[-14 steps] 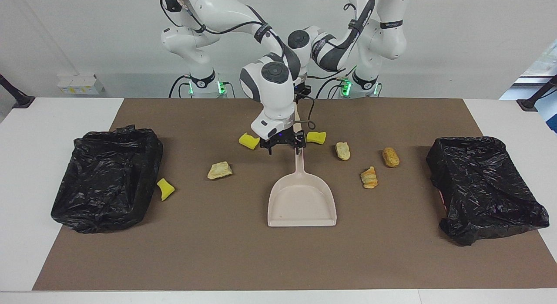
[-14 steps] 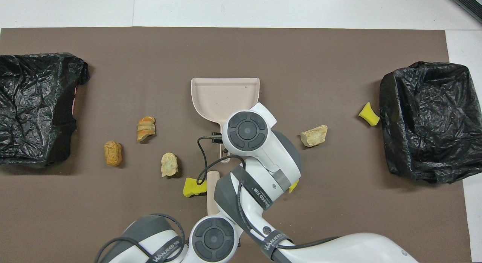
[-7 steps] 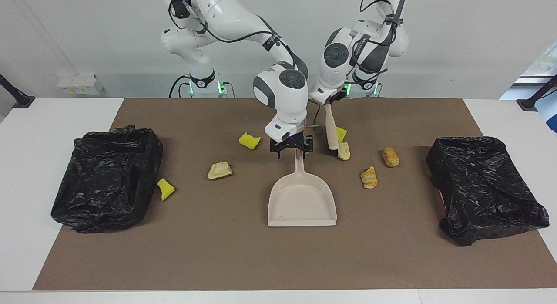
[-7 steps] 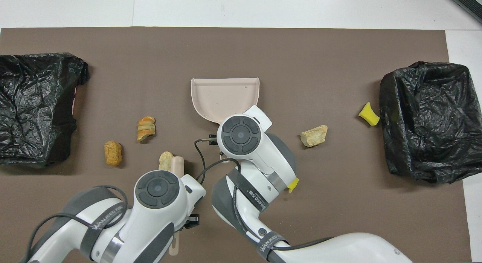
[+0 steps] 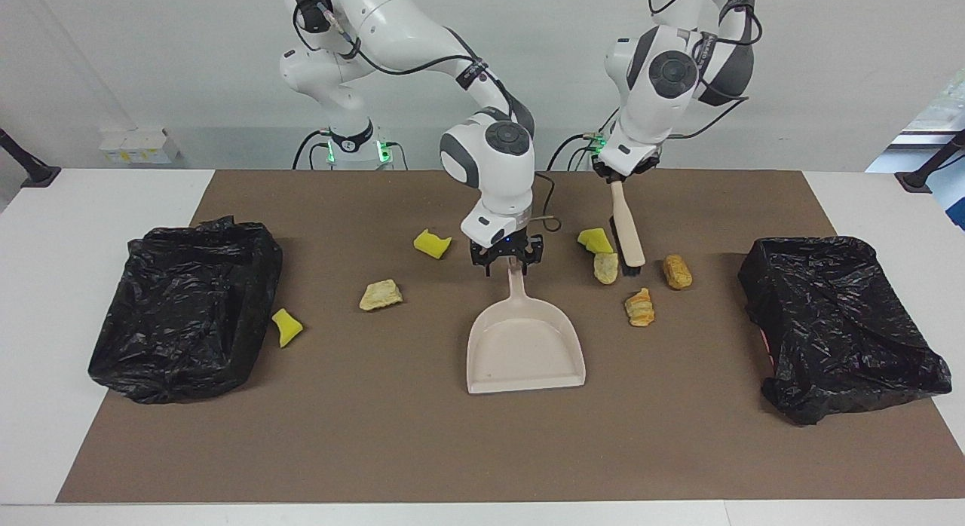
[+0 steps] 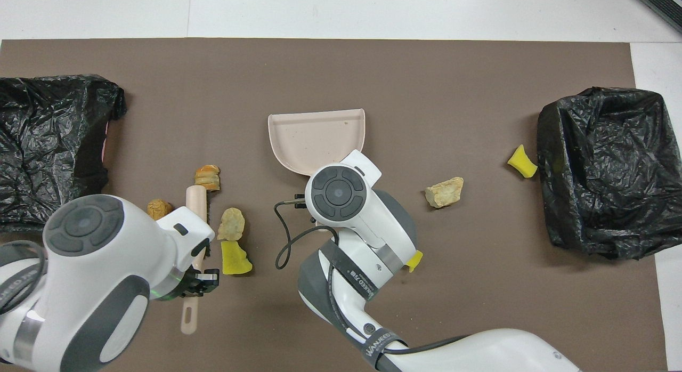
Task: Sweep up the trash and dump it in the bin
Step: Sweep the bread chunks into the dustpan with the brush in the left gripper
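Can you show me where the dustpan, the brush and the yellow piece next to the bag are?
dustpan [image 5: 525,354], facing view, on its bare tray.
brush [image 5: 626,226], facing view, on its beige back.
yellow piece [image 5: 286,327], facing view, on its middle.

Setting: a robotics laboratory. Indicators: two white articulated robot arms [image 5: 422,44] mounted at a white table [image 5: 75,209] covered by a brown rectangular mat [image 5: 377,435], bare white walls, and exposed black cabling [image 5: 399,55] on the arms.
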You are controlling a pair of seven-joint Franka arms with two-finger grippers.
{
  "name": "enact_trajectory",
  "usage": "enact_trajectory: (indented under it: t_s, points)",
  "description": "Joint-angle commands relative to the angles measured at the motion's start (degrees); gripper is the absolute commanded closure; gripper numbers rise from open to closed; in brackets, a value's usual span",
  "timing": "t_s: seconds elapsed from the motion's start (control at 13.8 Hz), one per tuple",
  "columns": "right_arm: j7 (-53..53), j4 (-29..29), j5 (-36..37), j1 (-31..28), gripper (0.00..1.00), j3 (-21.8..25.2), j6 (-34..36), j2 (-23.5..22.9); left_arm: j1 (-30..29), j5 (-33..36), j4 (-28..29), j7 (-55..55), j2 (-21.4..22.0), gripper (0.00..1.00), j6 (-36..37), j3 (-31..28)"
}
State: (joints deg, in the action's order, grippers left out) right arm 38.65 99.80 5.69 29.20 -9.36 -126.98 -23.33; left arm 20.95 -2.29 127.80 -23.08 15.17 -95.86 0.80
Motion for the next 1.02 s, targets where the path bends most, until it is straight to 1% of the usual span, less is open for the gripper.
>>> enact_trajectory:
  t_s: [0.0, 0.07, 0.15, 0.22, 0.29, 0.36, 0.51, 0.73, 0.94]
  points:
    - [-4.0, 1.0, 0.4, -0.2, 0.53, -0.1, -1.2, 0.3, -5.4, 2.2, -0.7, 0.5, -0.4, 1.0, 0.9, 0.7]
    - [-6.0, 1.0, 0.4, -0.3, 0.56, -0.1, -0.8, 0.3, -6.8, 2.2, -0.3, 0.8, -0.4, 1.0, 0.3, 0.7]
    - [-9.3, 1.0, 0.6, -0.5, 0.66, -0.1, -0.5, 0.3, -9.2, 2.2, 0.1, 2.1, -0.4, 1.0, -0.8, 0.7]
    - [-13.3, 1.0, 1.1, -0.5, 0.86, -0.1, -0.2, 0.3, -11.4, 2.2, 0.2, 4.6, -0.4, 1.0, -1.8, 0.7]
    - [-17.7, 0.9, 1.2, -0.5, 0.98, 0.0, 0.2, 0.4, -13.5, 2.2, 0.8, 7.8, -0.4, 1.0, -2.7, 0.7]
    - [-21.5, 0.9, 1.2, -1.1, 1.0, 0.0, 1.1, 0.4, -16.0, 2.3, 1.4, 9.9, -0.4, 1.0, -3.3, 0.7]
    - [-26.2, 0.7, 1.1, -2.2, 1.0, -0.1, 3.7, 1.4, -17.9, 3.3, 4.0, 12.5, -0.4, 1.0, -6.3, 0.7]
    - [-32.0, 0.8, 1.0, -3.8, 1.0, -0.1, 7.8, 4.3, -18.0, 4.3, 7.7, 13.1, -1.1, 1.0, -11.4, 0.7]
    - [-43.3, 0.9, 1.2, -5.1, 1.0, 0.0, 13.5, 7.0, -16.8, 4.4, 8.3, 13.0, -5.0, 1.0, -15.8, 0.9]
